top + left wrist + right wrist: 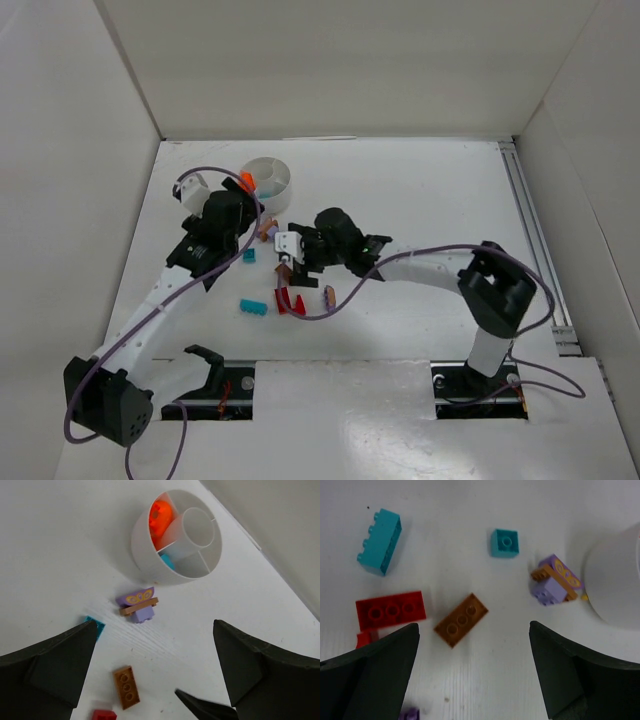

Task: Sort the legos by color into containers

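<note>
Orange lego (161, 515) in dish (144, 555), left fingers (55, 665) apart

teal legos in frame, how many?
3. A long teal brick and a small square teal brick lie loose on the table. A third teal piece sits in an outer compartment of the white dish. Others may be hidden.

The white-and-black left arm (160, 300) stretched from its base forward and rightward, wrist angled down. The black left fingers (55, 665) stood spread wide apart, pointing only slightly downward. The white-and-black right arm (430, 268) rose from its base, bent at the elbow and ran leftward, low and nearly level. The black right fingers (375, 675) were parted wide too, near the left wrist.
</note>
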Action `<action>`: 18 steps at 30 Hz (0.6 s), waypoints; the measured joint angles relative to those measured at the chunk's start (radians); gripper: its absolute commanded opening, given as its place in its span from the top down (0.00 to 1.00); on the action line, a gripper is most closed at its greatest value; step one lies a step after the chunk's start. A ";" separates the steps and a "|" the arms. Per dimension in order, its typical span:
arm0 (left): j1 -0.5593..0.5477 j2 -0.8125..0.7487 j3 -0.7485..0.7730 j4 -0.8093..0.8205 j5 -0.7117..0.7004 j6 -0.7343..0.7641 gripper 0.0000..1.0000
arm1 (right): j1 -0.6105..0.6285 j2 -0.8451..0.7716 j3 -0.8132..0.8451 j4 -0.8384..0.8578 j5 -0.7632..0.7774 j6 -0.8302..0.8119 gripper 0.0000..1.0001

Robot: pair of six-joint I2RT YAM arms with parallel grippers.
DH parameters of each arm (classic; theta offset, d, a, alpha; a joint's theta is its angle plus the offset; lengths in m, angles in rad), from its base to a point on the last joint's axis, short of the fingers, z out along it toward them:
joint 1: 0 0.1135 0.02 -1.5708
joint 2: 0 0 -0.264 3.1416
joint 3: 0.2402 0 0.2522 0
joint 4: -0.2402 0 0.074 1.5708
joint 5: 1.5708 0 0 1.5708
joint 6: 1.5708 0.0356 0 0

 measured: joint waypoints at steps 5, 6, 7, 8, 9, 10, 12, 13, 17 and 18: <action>0.000 -0.082 -0.081 -0.066 -0.007 -0.060 0.00 | 0.019 0.234 0.198 0.031 -0.071 -0.010 0.07; 0.000 -0.097 -0.094 -0.077 -0.009 -0.074 0.00 | 0.019 0.267 0.224 0.037 -0.076 -0.010 0.07; 0.000 -0.112 -0.105 -0.088 -0.010 -0.085 0.00 | 0.021 0.294 0.246 0.041 -0.081 -0.009 0.07; 0.000 -0.126 -0.114 -0.097 -0.013 -0.097 0.00 | 0.021 0.319 0.266 0.042 -0.083 -0.006 0.07; 0.000 -0.141 -0.124 -0.102 -0.015 -0.107 0.00 | 0.024 0.342 0.283 0.045 -0.083 -0.006 0.07; 0.000 -0.155 -0.133 -0.108 -0.017 -0.116 0.00 | 0.026 0.362 0.299 0.046 -0.083 -0.006 0.07; 0.000 -0.179 -0.149 -0.115 -0.019 -0.127 0.00 | 0.033 0.403 0.339 0.045 -0.087 -0.002 0.08; 0.000 -0.190 -0.156 -0.119 -0.022 -0.133 0.00 | 0.037 0.423 0.357 0.045 -0.087 0.002 0.08; 0.000 -0.219 -0.174 -0.127 -0.034 -0.148 0.00 | 0.045 0.494 0.429 0.045 -0.091 0.019 0.09; 0.000 -0.225 -0.177 -0.127 -0.037 -0.150 0.00 | 0.045 0.514 0.451 0.046 -0.091 0.025 0.09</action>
